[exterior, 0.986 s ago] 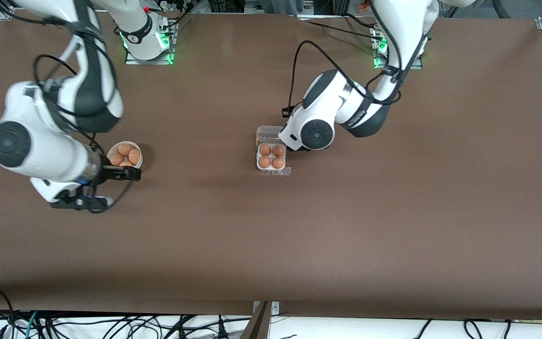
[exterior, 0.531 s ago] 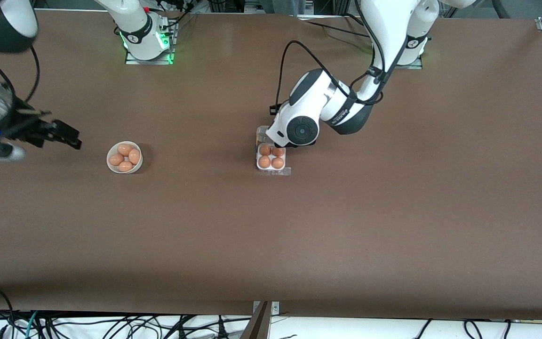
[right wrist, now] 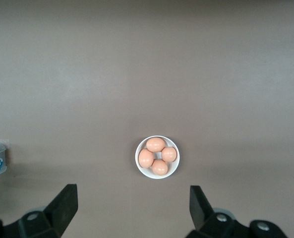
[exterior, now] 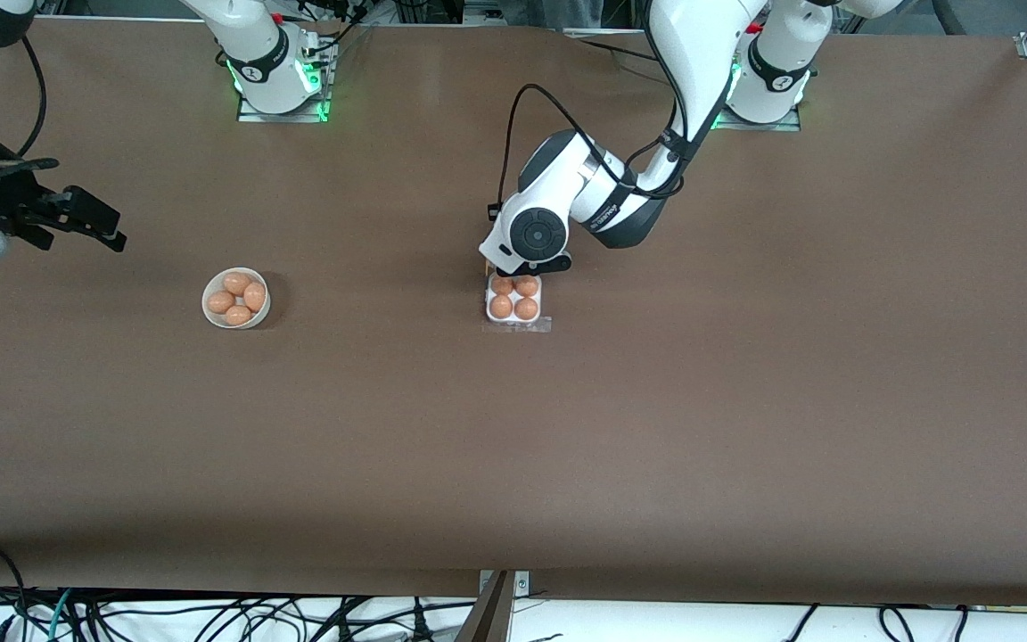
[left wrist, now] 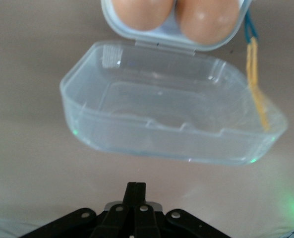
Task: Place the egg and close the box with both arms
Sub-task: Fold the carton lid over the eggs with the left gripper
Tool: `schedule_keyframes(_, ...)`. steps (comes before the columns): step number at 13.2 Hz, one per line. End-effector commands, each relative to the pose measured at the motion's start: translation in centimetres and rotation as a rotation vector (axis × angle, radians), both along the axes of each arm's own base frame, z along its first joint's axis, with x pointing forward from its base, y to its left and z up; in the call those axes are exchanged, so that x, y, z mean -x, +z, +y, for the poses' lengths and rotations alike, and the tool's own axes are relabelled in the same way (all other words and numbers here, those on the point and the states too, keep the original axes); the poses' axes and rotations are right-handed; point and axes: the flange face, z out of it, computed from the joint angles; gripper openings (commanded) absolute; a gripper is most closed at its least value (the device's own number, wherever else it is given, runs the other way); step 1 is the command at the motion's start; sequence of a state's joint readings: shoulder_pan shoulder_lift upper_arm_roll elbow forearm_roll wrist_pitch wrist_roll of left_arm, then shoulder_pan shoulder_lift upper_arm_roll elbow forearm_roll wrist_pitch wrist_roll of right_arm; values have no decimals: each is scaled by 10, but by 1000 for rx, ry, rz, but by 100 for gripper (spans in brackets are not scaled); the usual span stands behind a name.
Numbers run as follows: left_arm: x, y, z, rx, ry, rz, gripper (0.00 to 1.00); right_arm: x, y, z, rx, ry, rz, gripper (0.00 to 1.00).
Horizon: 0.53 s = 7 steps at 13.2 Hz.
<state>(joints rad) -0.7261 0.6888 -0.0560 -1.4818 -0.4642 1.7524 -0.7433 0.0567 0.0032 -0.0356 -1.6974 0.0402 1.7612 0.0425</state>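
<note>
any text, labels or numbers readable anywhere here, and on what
None can be read.
Left arm: a dark band carries small printing, too small to read.
Right arm's base: a small round mark, not legible.
Box, its open lid, bowl, eggs: no print visible.

Round white bowl [exterior: 236,299] holding four brown eggs [exterior: 237,298], resting on the brown counter [exterior: 745,401] toward the right arm's end. Tangled black cables [exterior: 166,615] run along the counter's edge nearest the front camera.
</note>
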Motion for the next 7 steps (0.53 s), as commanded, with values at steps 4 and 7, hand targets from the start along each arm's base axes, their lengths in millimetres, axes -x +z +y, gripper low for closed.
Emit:
schedule_keyframes(4, -57, 25, 15, 61, 117, -83, 0, -5, 2, 3, 37, 33, -48, 100)
schedule_keyframes(7, -72, 16, 18, 83, 161, -145, 0, -7, -1, 2, 37, 27, -45, 100)
